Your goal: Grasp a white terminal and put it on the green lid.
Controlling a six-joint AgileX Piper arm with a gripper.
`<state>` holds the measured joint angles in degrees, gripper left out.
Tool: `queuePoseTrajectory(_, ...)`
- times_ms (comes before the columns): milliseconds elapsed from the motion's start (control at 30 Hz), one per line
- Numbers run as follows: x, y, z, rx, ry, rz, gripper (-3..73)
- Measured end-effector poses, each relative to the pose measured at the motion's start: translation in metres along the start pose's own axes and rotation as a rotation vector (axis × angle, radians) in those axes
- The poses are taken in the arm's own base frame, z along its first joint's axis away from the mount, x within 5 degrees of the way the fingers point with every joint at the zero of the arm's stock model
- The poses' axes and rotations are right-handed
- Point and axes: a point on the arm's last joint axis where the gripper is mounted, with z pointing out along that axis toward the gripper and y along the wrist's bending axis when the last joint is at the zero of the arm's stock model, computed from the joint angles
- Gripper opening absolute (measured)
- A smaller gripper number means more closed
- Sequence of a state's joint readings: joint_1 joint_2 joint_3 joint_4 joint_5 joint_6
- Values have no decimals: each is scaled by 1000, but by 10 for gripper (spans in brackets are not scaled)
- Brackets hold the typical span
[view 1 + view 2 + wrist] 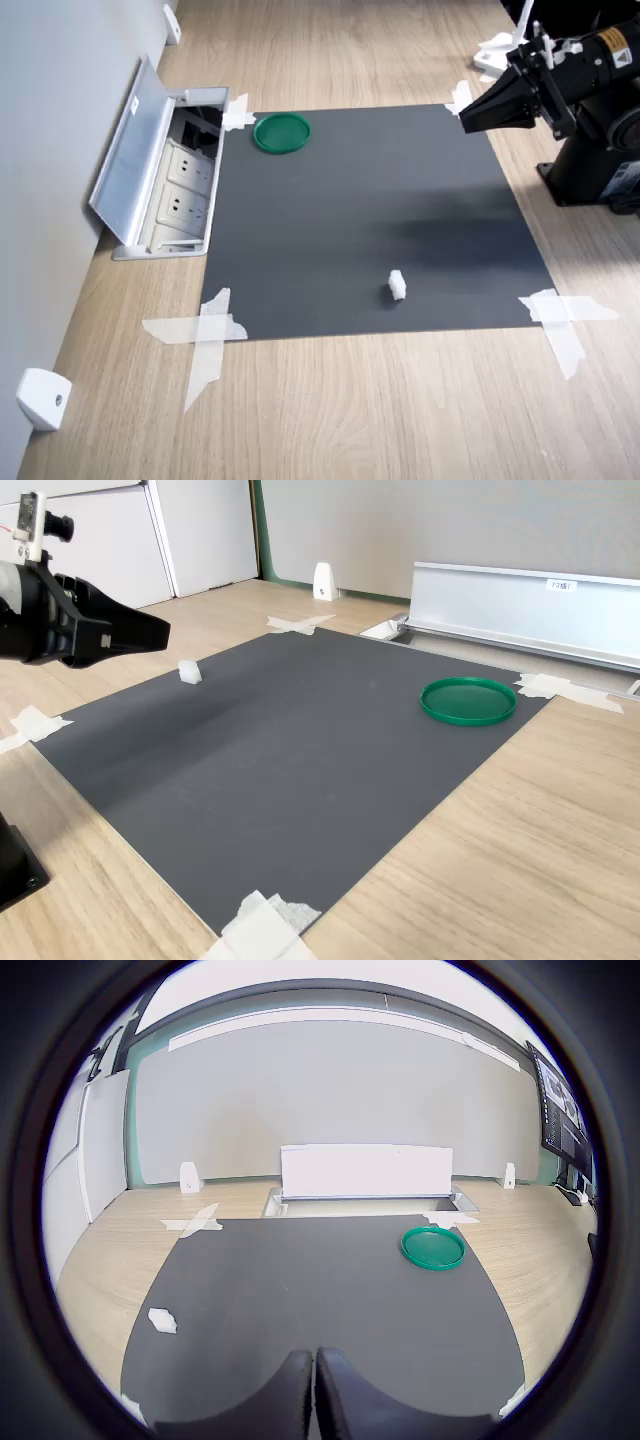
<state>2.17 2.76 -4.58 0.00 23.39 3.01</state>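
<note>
The wooden desk [400, 420] spreads under everything, and the dark grey mat [370, 220] lies taped flat on it, white tape strips [205, 335] crossing its corners. Along the mat's nine o'clock edge in the first exterior view sits the open floor-socket box [170, 190] with its silver flap raised against the wall.

My arm hangs above the mat's corner at about two o'clock in the first exterior view, clear of the surface. My gripper [468, 118] points in over the mat; in the wrist view its two fingers [285, 1400] lie pressed together, with nothing between them.

The green lid [281, 132] lies flat on the mat near its eleven o'clock corner in the first exterior view, close to the socket box, and at about one o'clock from my fingertips in the wrist view [433, 1247].

The white terminal [398, 285] rests on the mat toward five o'clock in the first exterior view, well apart from the lid and from my gripper. In the wrist view it lies at about ten o'clock [162, 1320].
</note>
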Motion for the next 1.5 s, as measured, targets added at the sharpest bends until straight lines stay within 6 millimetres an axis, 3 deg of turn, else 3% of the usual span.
queuePoseTrajectory(200, -11, 1, -3, -1, -20, -23, -8)
queuePoseTrajectory(500, -74, 4, 3, -5, 14, -14, -8)
queuePoseTrajectory(800, -137, 9, 41, -19, 128, -170, -8)
queuePoseTrajectory(1133, -164, 22, 90, -224, 394, -420, -8)
queuePoseTrajectory(1500, -202, 38, 108, -518, 542, -673, -8)
